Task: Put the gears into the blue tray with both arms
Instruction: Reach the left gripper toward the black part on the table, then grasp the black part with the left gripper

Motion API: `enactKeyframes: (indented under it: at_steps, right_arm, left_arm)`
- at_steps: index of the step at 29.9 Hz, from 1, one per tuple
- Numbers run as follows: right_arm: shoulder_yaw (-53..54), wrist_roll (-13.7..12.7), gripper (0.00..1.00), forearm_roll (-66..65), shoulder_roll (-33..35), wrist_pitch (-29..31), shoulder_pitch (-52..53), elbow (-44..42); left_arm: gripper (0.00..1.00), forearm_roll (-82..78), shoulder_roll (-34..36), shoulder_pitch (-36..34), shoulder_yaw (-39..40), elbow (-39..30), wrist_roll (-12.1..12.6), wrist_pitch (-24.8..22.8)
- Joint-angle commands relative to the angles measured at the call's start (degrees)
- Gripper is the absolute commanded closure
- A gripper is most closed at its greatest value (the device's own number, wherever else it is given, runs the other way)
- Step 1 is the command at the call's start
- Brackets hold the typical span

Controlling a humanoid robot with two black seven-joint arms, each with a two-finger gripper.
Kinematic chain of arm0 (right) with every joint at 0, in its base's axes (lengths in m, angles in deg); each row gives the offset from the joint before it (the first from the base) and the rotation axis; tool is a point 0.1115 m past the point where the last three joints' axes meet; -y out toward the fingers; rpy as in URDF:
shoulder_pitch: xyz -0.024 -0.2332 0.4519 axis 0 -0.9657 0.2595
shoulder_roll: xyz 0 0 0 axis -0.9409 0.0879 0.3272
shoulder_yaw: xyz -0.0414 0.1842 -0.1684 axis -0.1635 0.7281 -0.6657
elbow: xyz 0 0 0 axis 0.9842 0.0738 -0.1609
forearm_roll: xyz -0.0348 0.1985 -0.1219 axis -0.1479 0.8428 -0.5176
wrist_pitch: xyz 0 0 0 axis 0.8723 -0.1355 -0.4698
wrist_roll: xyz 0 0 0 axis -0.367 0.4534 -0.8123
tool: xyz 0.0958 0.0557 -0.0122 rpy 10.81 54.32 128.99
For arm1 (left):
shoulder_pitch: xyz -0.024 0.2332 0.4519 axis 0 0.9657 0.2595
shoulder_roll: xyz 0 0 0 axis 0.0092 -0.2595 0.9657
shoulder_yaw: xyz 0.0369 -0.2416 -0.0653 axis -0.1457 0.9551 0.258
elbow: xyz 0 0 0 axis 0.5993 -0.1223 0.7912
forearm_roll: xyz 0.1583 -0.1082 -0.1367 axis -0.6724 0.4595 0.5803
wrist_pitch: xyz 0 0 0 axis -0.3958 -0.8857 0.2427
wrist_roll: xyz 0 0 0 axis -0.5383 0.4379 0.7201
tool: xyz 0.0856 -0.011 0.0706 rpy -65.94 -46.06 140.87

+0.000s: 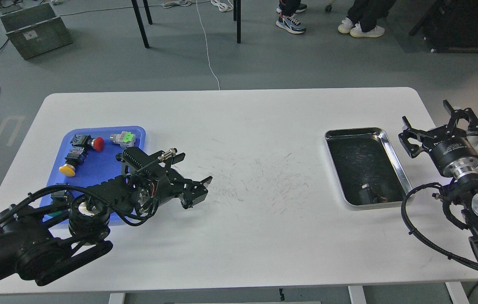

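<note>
Our blue tray [95, 169] sits flat on the left of the white worktop [239, 139], holding a red-capped button [95, 143], a yellow-capped button [70, 166] and a grey part with green top [124, 138]; we cannot make out gears. Our left pincer [196, 190] hovers just right of it, jaws apart and empty. Far right, beside the steel tray [390, 147], our right pincer [441, 128] is spread too.
</note>
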Motion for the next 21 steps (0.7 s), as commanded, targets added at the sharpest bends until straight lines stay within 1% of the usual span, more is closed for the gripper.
enactKeyframes:
  at_steps: [1,7,10,18,21]
  right_arm:
    - [-0.17,-0.01,0.06,0.00,0.00,0.01,0.01,0.00]
    - [-0.18,-0.01,0.06,0.00,0.00,0.01,0.01,0.17]
    - [-0.18,-0.01,0.06,0.00,0.09,0.01,0.01,0.61]
    - [-0.18,-0.01,0.06,0.00,0.17,0.01,0.01,1.32]
    - [-0.18,-0.01,0.06,0.00,0.17,0.01,0.01,1.32]
  left_arm:
    - [0.07,-0.20,-1.03,1.14,-0.01,2.01,-0.25,-0.01]
    - [0.13,-0.20,-2.61,1.14,-0.01,4.39,-0.16,-0.54]
    - [0.21,-0.20,-3.23,1.14,-0.01,4.83,-0.16,-0.72]
    - [0.33,-0.20,-4.11,1.67,-0.01,7.03,-0.51,-0.81]
    - [0.42,-0.20,-4.11,1.85,-0.01,7.21,-0.51,-0.98]
